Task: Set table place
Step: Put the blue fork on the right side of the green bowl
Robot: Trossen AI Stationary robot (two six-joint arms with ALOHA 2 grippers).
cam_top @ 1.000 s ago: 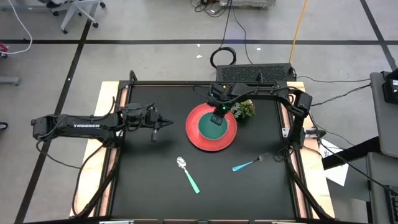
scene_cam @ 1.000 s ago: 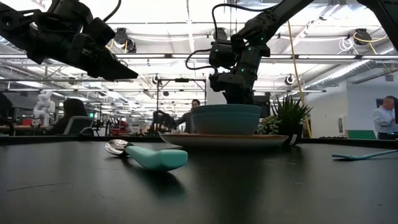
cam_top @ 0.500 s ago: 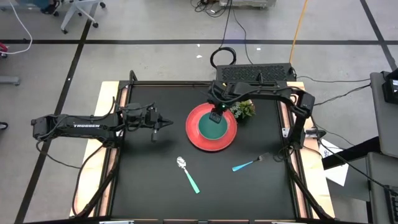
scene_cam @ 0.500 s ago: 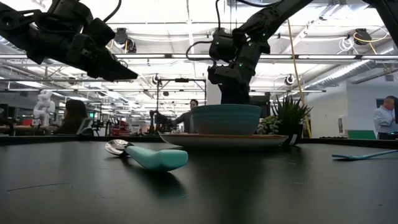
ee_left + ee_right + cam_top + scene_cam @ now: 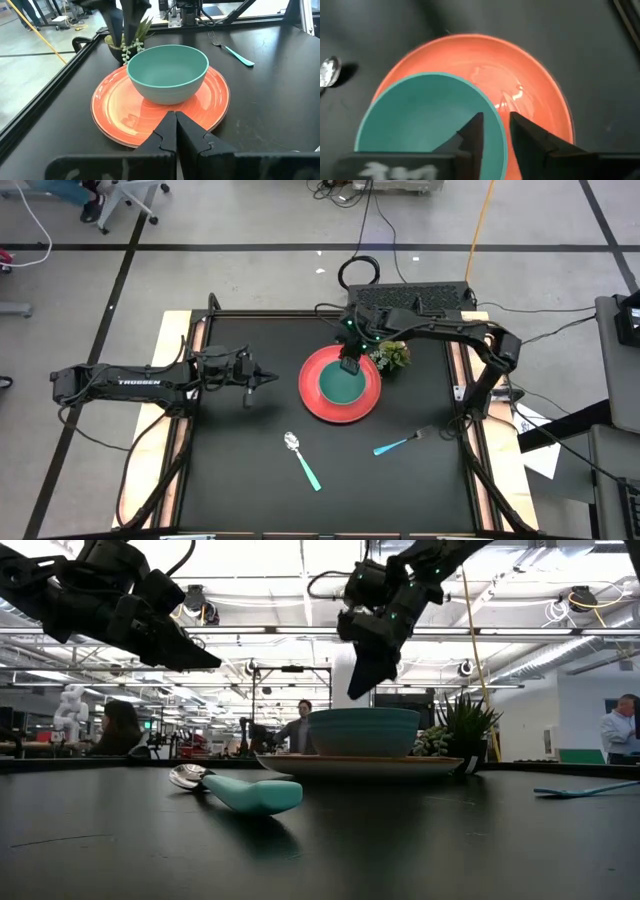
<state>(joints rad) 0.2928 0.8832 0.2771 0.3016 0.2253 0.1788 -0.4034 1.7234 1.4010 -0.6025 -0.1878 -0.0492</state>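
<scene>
The flat round red plate point(image 5: 312, 406) lies on the black table point(image 5: 240, 450), right of its middle. The teal bowl point(image 5: 345, 387) stands on the plate by its base, as the low view point(image 5: 363, 730) shows. My right gripper point(image 5: 361, 692) hangs above the bowl's far rim, clear of it. Its fingers are a little apart and empty, as the right wrist view point(image 5: 495, 131) shows. My left gripper point(image 5: 272, 377) is shut and empty, in the air left of the plate, pointing at it. The left wrist view shows its shut fingers point(image 5: 175, 120).
A teal-handled spoon point(image 5: 303, 460) lies on the table, on the near side of the plate. A teal-handled fork point(image 5: 400, 444) lies near the right edge. A small potted plant point(image 5: 392, 356) stands just beyond the plate's far right. People show in the room behind.
My right gripper has gone straight up from the bowl's far rim and now hangs clear above it. The bowl and plate have stayed where they were.
</scene>
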